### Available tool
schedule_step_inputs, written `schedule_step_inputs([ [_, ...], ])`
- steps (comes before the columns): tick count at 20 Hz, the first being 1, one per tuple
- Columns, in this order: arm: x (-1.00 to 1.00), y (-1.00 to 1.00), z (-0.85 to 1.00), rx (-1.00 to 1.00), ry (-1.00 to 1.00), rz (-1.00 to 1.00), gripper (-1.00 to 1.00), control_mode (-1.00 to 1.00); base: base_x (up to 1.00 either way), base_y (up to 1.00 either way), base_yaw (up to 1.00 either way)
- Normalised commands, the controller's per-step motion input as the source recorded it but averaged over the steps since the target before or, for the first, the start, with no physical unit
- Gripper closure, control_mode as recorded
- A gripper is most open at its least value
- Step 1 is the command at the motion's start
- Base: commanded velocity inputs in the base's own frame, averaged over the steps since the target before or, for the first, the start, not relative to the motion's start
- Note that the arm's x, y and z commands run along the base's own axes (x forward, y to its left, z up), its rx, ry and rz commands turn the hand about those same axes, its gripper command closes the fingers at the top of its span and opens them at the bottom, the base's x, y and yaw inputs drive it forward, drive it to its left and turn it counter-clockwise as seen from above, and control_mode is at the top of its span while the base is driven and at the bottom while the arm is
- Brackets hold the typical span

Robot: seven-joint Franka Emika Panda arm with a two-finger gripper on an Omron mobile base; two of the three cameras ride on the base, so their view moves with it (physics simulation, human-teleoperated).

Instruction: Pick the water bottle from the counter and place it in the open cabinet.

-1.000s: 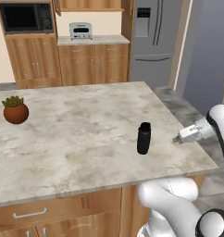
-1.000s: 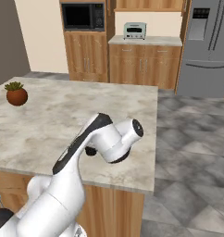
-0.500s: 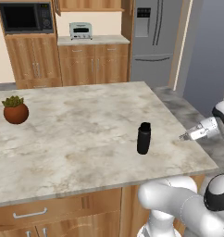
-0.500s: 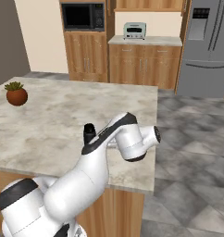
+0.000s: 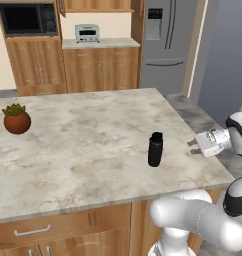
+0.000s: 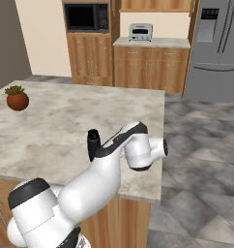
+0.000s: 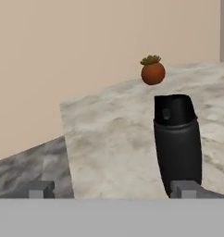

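Water bottle (image 5: 155, 149): matte black, upright on counter (image 5: 83, 135), toward its right edge, free of any contact. Gripper (image 5: 195, 146): level beside the counter's right edge, short of the bottle, fingers apart and empty. In hand view, bottle (image 7: 177, 144) off-centre, lined up with one fingertip (image 7: 184, 189) rather than the gap. Risk: straight advance likely to strike and topple the bottle. Potted plant (image 5: 16, 118): far left, uninvolved.

A kitchen: fridge (image 5: 165, 42), microwave (image 5: 28, 19), marbled counter (image 5: 83, 145).
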Motion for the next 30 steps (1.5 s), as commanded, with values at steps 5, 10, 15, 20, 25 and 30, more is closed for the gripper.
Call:
schedule_step_inputs([
  [5, 0.3, 0.29, -0.29, -0.05, -0.19, 0.0, -1.0, -1.0, 0.0, 0.0, 0.0],
  [10, 0.47, 0.27, -0.2, -0.04, -0.04, 0.0, -1.0, -1.0, 0.0, 0.0, 0.0],
  [15, 0.52, 0.05, -0.19, -0.02, 0.05, 0.0, -1.0, -1.0, 0.0, 0.0, 0.0],
  [20, 0.44, 0.0, -0.21, 0.0, 0.03, 0.0, -1.0, -1.0, 0.0, 0.0, 0.0],
  [25, 0.27, 0.0, -0.14, 0.0, 0.0, 0.0, -1.0, -1.0, 0.0, 0.0, 0.0],
  [30, -0.01, 0.1, -0.02, 0.0, -0.02, 0.04, -1.0, -1.0, 0.0, 0.0, 0.0],
])
